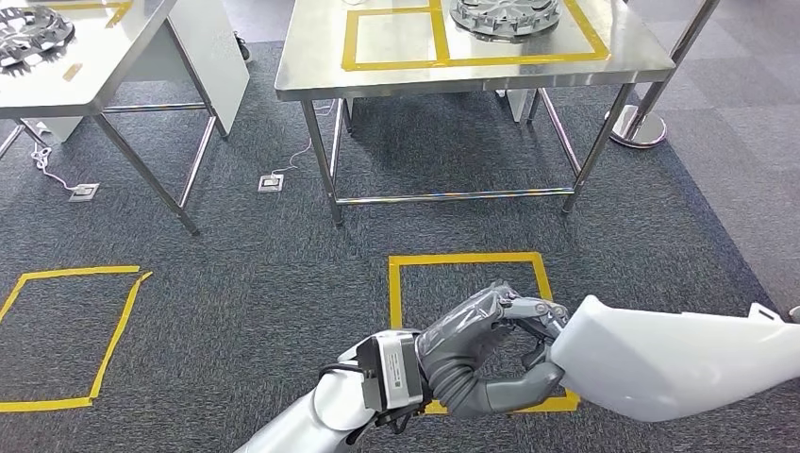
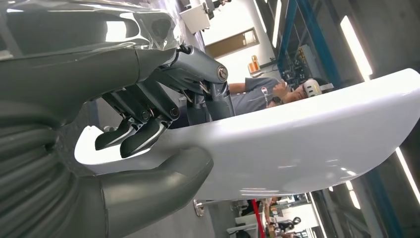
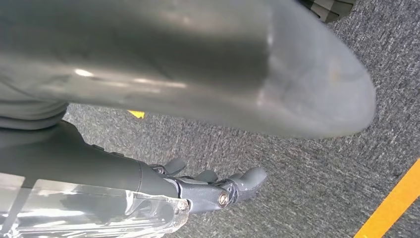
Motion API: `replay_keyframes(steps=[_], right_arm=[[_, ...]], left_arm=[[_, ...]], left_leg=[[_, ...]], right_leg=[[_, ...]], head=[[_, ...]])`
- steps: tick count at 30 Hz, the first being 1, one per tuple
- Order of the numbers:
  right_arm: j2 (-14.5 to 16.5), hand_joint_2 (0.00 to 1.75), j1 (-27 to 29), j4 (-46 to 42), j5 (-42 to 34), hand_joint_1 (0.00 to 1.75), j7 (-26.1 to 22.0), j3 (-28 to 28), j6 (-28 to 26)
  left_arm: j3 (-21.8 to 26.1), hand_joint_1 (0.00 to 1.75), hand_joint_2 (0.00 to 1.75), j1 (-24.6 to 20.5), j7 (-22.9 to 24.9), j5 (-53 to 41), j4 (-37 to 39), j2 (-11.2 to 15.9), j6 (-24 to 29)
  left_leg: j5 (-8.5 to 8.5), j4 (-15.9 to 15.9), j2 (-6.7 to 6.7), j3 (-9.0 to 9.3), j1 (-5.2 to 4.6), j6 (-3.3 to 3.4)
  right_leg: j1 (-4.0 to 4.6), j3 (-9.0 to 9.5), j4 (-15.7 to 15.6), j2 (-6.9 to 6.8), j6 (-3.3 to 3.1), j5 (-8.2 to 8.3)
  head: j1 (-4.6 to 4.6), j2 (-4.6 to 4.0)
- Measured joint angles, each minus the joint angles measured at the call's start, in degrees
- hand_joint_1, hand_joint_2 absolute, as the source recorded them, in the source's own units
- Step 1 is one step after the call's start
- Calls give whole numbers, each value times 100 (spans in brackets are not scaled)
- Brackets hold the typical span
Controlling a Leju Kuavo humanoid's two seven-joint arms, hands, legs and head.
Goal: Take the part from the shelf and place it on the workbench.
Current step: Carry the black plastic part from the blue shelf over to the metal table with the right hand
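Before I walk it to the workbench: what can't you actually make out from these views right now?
- White part: its far end is cut off by the head view's right edge.
- Left hand: some of its fingertips are hidden behind the part's rim.
- Right hand: a blurred thick grey thumb blocks much of the right wrist view.
- Round part on the workbench: cropped by the top edge.

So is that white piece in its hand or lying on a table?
In its left hand: fingers and thumb clamp the white part above the carpet.

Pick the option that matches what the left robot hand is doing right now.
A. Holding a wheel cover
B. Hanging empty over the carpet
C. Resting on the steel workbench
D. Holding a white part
D: the left robot hand has its fingers and thumb closed around one end of the white part, above the carpet, short of the workbench.
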Motion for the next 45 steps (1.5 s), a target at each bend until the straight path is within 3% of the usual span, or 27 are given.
replay_keyframes(steps=[4,6,22,24,26,28,29,31,32,33,35,36,38,40,42,43,45], right_arm=[[-1,0,-18,0,33,0,-2,0,0],[-1,0,-27,0,44,0,-6,0,0],[6,0,-78,0,167,0,23,2,41],[18,0,-99,0,175,0,46,3,49],[27,0,-121,-3,183,0,58,4,55],[32,0,-149,-7,189,0,72,5,64],[26,0,-163,-7,192,0,88,6,69],[7,0,-178,-7,199,0,123,7,74],[-6,0,-181,-7,207,0,140,7,74],[-16,0,-184,-7,214,0,150,7,74],[-28,0,-201,-6,225,0,167,7,75],[-8,0,-210,-6,227,0,176,6,79],[9,0,-235,-8,232,0,210,4,88],[16,0,-248,-11,238,0,244,3,104],[32,0,-254,-10,244,0,267,3,115],[31,0,-262,-11,249,0,275,2,116],[21,0,-280,-11,257,0,285,2,119]], left_arm=[[-19,175,175,-3,-1,89,0,0,-94],[-25,175,175,-3,-6,104,0,0,-107],[-51,175,175,-4,-35,42,-37,9,-69],[-54,175,175,-9,-39,33,-38,8,-50],[-63,175,175,-18,-54,18,-43,-2,-33],[-84,175,175,-44,-82,9,-43,-11,-26],[-96,175,175,-54,-96,5,-36,-11,-23],[-115,175,175,-53,-107,-8,-12,-12,-19],[-122,175,175,-50,-112,-15,3,-10,-19],[-128,175,175,-50,-119,-20,15,-9,-18],[-139,175,175,-50,-136,-25,29,-9,-18],[-145,175,175,-56,-142,-26,35,-9,-18],[-161,175,175,-68,-148,-32,46,-11,-21],[-177,175,175,-77,-152,-37,55,-14,-25],[-190,175,175,-87,-157,-37,62,-16,-29],[-195,175,175,-96,-159,-37,64,-19,-31],[-202,175,175,-109,-167,-37,75,-20,-34]], left_leg=[[0,-5,1,-1,4,-103],[-1,-5,1,-2,4,-122],[-18,18,-1,-8,-15,-115],[-25,-13,-1,7,-40,-74],[59,-230,12,148,-11,22],[153,-429,36,297,40,94],[157,-456,45,324,43,105],[140,-449,47,332,65,80],[119,-434,44,337,84,51],[85,-402,38,343,115,4],[-44,-244,30,335,197,-132],[-134,-129,24,295,220,-205],[-267,44,11,215,219,-302],[-309,84,1,189,208,-338],[-385,228,37,124,207,-356],[-483,454,64,0,204,-359],[-747,1205,102,-457,198,-349]], right_leg=[[0,0,1,-1,-2,-3],[-4,4,-2,-1,-2,-3],[-39,43,-63,-5,29,11],[-65,73,-121,-7,85,32],[-69,103,-123,-12,117,24],[-52,-49,235,-15,125,-164],[-49,-228,591,-15,141,-336],[-71,-609,1270,-16,195,-579],[-88,-710,1411,-18,228,-574],[-109,-675,1286,-21,266,-436],[-173,-345,567,-22,382,-50],[-197,-194,267,2,408,52],[-211,-101,104,48,318,21],[-214,-127,168,58,167,-25],[-204,-115,183,54,97,-58],[-191,-100,182,50,68,-71],[-155,-70,172,38,27,-97]], head=[[-2,0],[0,0],[1,0],[-14,0],[-33,-1],[-24,-1],[-11,-1],[-1,0],[2,-1],[2,-1],[7,-1],[33,0],[55,0],[5,0],[-60,0],[-80,0],[-111,0]])
